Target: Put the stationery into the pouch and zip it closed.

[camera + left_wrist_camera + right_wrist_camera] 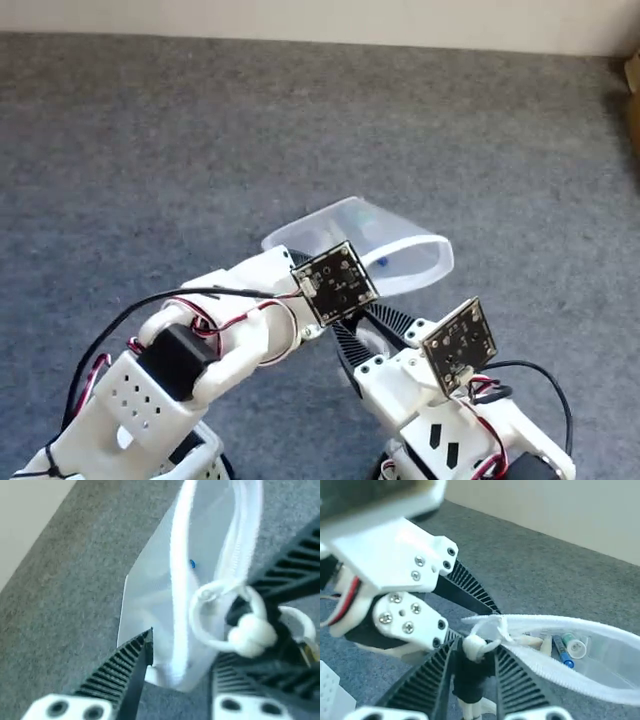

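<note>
A translucent pouch (385, 240) lies on the grey mat with its mouth gaping. Several pens (563, 651) rest inside it, one blue, one with a green cap. My left gripper (181, 656) straddles the pouch's (150, 595) near end, and its fingers (131, 662) are closing on that end from both sides. Right beside it, my right gripper (475, 655) is shut on the zip pull (475, 646), a white knotted cord on a black tab at the same end of the zip. The left wrist view shows that pull (252, 630) held in the right gripper's black fingers (287, 575).
Grey carpet-like mat (150, 150) covers the table, with open room to the left and beyond the pouch. A pale strip (300, 18) runs along the far edge. A wooden object (633, 100) sits at the right edge.
</note>
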{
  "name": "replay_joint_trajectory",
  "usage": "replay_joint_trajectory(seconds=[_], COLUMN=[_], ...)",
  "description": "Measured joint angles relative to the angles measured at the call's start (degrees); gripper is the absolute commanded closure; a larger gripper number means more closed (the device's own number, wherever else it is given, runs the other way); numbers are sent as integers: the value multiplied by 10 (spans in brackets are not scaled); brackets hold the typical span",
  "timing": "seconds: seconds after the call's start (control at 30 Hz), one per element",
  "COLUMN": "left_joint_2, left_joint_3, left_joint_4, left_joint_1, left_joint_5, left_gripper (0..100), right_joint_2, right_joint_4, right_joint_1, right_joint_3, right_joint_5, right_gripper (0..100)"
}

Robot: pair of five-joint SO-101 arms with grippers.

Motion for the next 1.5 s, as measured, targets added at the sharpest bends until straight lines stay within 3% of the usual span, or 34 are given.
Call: replay_joint_trajectory(seconds=[0.2, 0.4, 0.57, 0.93, 1.23, 1.5], left_joint_2=[-47, -156, -213, -225, -229, -230], left_joint_3=[33, 92, 116, 116, 116, 116], left_joint_4=[-11, -11, -11, -11, -11, -9], left_joint_1=[0, 1, 1, 1, 1, 1], left_joint_5=[9, 55, 61, 61, 60, 61], left_gripper=[994, 994, 994, 995, 996, 996], right_joint_2=[0, 6, 4, 1, 1, 0], right_joint_4=[-6, -69, -110, -119, -194, -259], right_joint_1=[2, 86, 101, 105, 221, 272], right_joint_3=[0, 0, 16, 16, 62, 98], right_joint_5=[-16, -27, -50, -60, -61, -61], right_gripper=[995, 995, 995, 995, 995, 995])
